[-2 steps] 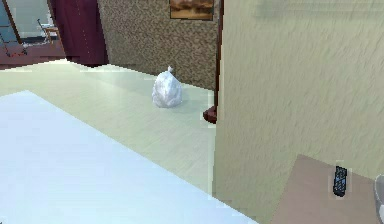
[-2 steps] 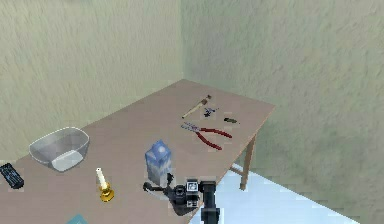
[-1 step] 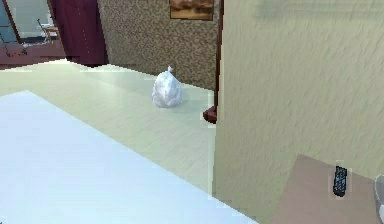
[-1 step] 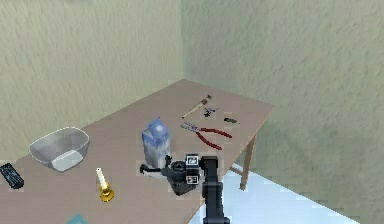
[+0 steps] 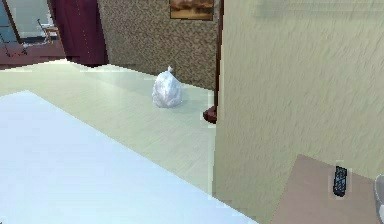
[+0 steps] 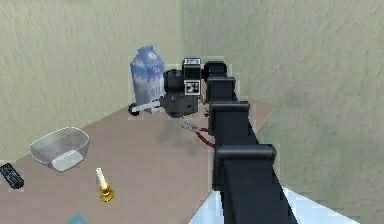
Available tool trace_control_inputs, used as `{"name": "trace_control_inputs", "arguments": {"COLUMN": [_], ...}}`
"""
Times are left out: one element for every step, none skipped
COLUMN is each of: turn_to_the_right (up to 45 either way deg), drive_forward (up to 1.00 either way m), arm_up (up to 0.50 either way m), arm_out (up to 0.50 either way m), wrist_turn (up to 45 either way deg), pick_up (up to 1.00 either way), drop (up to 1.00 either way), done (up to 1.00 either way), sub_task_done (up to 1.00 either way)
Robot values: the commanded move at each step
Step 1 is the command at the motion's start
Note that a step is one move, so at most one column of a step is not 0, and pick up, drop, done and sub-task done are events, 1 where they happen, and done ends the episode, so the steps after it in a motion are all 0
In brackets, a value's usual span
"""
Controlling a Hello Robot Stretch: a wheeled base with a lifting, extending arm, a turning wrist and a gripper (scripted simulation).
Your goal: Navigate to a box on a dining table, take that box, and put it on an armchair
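A blue and white box (image 6: 148,70) with a gabled top stands upright at the far side of the brown dining table (image 6: 135,150), close to the wall. My arm (image 6: 235,140) reaches out across the table toward it. At the arm's far end sit the white marker squares (image 6: 190,78), and the gripper (image 6: 148,106) is at the foot of the box. With the box standing right behind the fingers, I cannot tell whether the gripper holds anything. A corner of the same brown table (image 5: 310,195) lies at the forward view's bottom right.
On the table are a glass bowl (image 6: 60,150), a dark remote (image 6: 12,176) (image 5: 340,180), a small yellow object (image 6: 102,186) and a red item (image 6: 203,137) beside the arm. A white bag (image 5: 167,90) sits on the pale floor ahead. A wall (image 5: 300,80) stands close on the right.
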Motion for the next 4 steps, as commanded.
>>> {"name": "trace_control_inputs", "arguments": {"turn_to_the_right": [0.0, 0.0, 0.0, 0.0], "drive_forward": [0.00, 0.00, 0.00, 0.00], "arm_up": [0.00, 0.00, 0.00, 0.00], "arm_out": [0.00, 0.00, 0.00, -0.28], "wrist_turn": [-45.0, -45.0, -9.0, 0.0], "pick_up": [0.00, 0.00, 0.00, 0.00], "drop": [0.00, 0.00, 0.00, 0.00], "done": [0.00, 0.00, 0.00, 0.00], "sub_task_done": [0.00, 0.00, 0.00, 0.00]}}
